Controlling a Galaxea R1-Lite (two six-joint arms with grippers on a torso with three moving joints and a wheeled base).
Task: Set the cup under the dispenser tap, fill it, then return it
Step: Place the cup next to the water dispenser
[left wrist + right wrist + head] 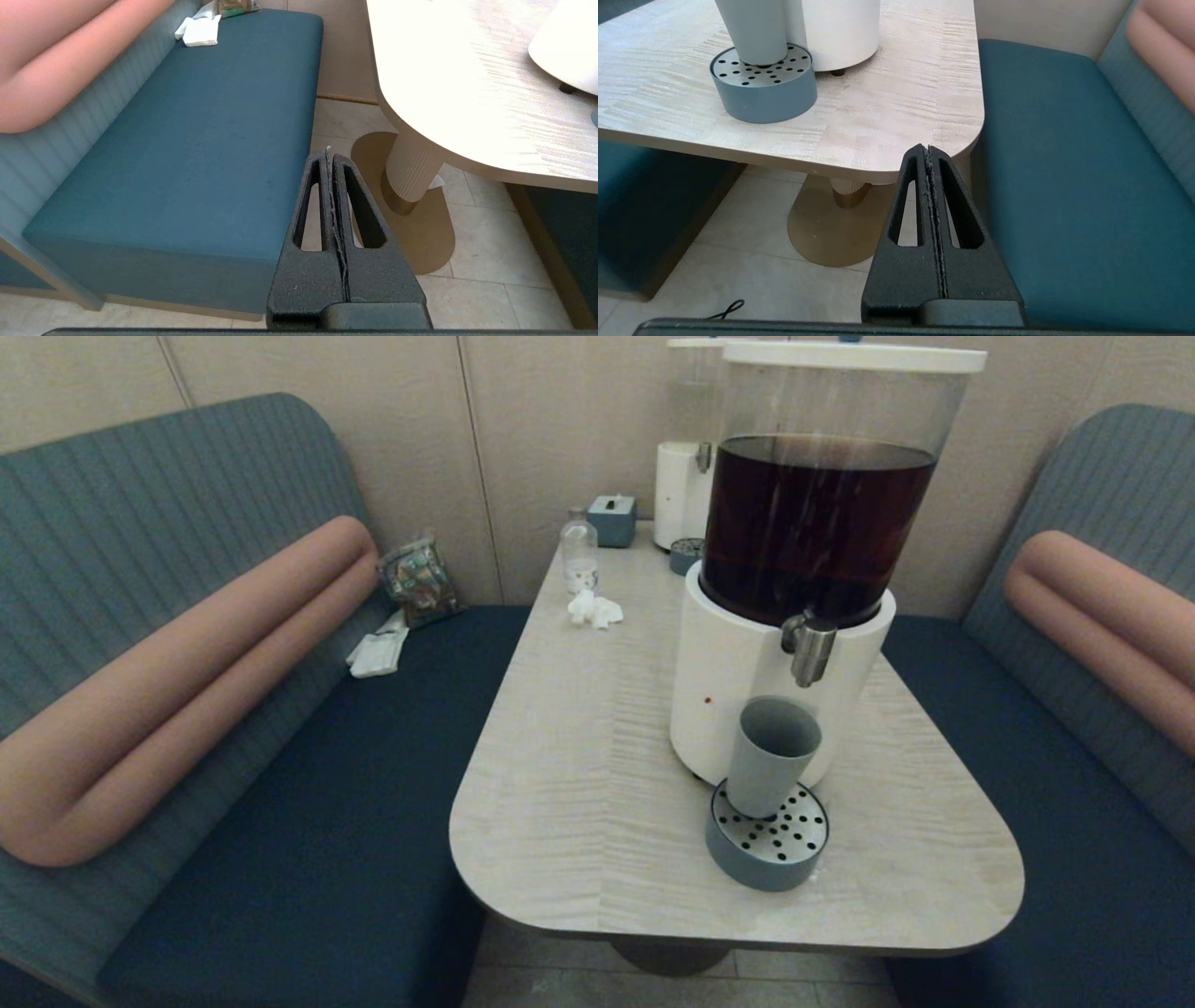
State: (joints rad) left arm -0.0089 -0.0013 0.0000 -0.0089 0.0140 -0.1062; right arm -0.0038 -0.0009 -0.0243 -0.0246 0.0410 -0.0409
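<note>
The grey-green cup (pixel 771 754) stands upright on the round blue-grey drip tray (pixel 767 845), below and slightly left of the brushed-steel dispenser tap (pixel 808 649) of the large dispenser (pixel 803 551) holding dark brown liquid. The right wrist view shows the cup's lower part (pixel 754 30) on the perforated tray (pixel 763 88). My right gripper (pixel 928 148) is shut and empty in front of the table's near right corner. Beside the left bench, low over the floor, my left gripper (pixel 327 156) is shut and empty. Neither arm shows in the head view.
A smaller white dispenser (pixel 686 476), a small bottle (pixel 579 551), a blue box (pixel 611 520) and crumpled tissue (pixel 594 609) sit at the table's far end. Blue benches (pixel 308 803) flank the light wooden table (pixel 579 784). The table's pedestal (pixel 411 172) stands on the tiled floor.
</note>
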